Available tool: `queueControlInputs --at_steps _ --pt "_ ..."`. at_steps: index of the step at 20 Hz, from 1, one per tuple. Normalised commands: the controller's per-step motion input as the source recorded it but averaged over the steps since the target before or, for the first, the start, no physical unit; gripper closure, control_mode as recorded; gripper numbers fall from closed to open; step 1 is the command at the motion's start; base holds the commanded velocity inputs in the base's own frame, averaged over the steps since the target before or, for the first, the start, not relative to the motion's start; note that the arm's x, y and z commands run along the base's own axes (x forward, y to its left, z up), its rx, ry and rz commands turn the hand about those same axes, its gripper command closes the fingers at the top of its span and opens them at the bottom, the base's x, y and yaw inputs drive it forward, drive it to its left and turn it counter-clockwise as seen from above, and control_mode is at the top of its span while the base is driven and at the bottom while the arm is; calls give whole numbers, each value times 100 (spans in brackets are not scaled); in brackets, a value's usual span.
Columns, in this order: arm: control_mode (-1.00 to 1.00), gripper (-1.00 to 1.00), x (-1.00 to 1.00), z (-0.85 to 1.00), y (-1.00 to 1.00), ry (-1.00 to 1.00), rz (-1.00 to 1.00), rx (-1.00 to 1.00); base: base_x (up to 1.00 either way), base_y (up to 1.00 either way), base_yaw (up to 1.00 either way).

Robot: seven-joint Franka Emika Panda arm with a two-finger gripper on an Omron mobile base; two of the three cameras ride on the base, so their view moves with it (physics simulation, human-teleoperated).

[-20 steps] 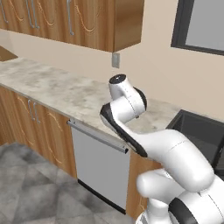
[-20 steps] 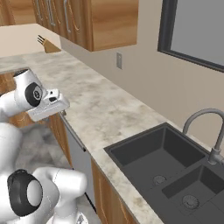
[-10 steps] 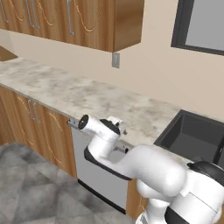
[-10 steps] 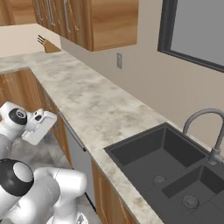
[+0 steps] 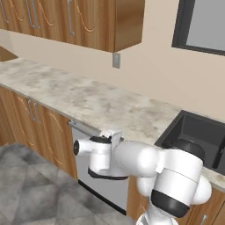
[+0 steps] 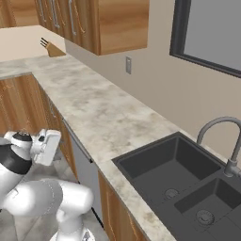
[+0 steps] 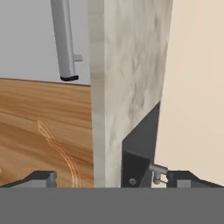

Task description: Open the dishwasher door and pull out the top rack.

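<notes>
Your arm has dropped from counter height; the gripper (image 7: 107, 177), fingers spread wide, faces the counter's front edge off the handle's (image 7: 64, 39) end, so you risk closing on nothing.

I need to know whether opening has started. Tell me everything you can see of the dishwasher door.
The dishwasher door is a flat grey metallic panel set under the stone counter, between wooden cabinet fronts. It looks shut, upright and flush with them. A long silver bar handle runs across its top on short standoffs; the hand view shows the bar's dark-capped end. The gripper sits near the handle with its fingertips wide apart, gripping nothing.
</notes>
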Motion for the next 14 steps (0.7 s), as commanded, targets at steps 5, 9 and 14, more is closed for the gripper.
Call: queueControlInputs --at_steps 5,9,14 --pt "-100 -100 45 -42 20 -10 -7 -23 0 0 0" --pt "-100 -100 44 -44 24 -10 -7 -20 0 0 0" --pt "-100 -100 46 -45 31 -8 -8 -16 0 0 0"
